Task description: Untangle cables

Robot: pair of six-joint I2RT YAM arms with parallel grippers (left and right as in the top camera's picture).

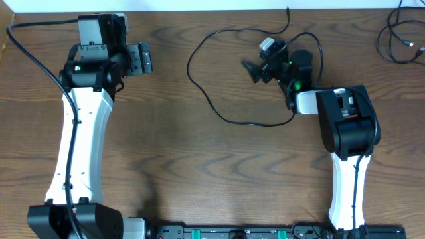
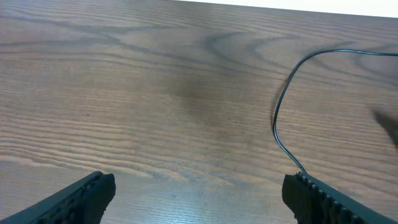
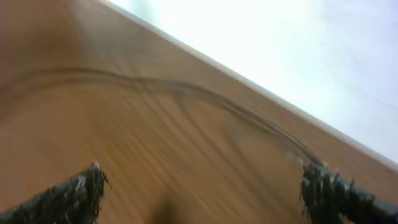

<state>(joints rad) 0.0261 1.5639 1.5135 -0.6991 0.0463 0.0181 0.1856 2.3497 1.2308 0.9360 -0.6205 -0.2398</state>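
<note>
Currently, the left gripper (image 1: 141,58) is held with its jaws spread wide apart, and nothing is gripped between them. Only bare bench (image 1: 199,179) is seen under and just ahead of it. A thin black cable (image 2: 274,124) is laid on the bench ahead of this gripper and to its right, clear of the gap between the jaws. In the left wrist view the cable is curved down toward the right-hand finger, where its lower part is hidden behind the fingertip.

The same cable is spread in a large open loop between the two grippers. Its far side is run out to a free end beyond the right gripper (image 1: 255,70), and its near side is run under that gripper's wrist. The right gripper is also held fully apart and is closed on nothing. In the blurred right wrist view the cable is seen as a faint dark line lying across the bench ahead of the jaws, drawn toward the right-hand finger. Whether it is touched there cannot be told.

A second cable (image 1: 406,43), loosely coiled, is left well apart from both grippers, far to the right of the right gripper, at the bench edge
</note>
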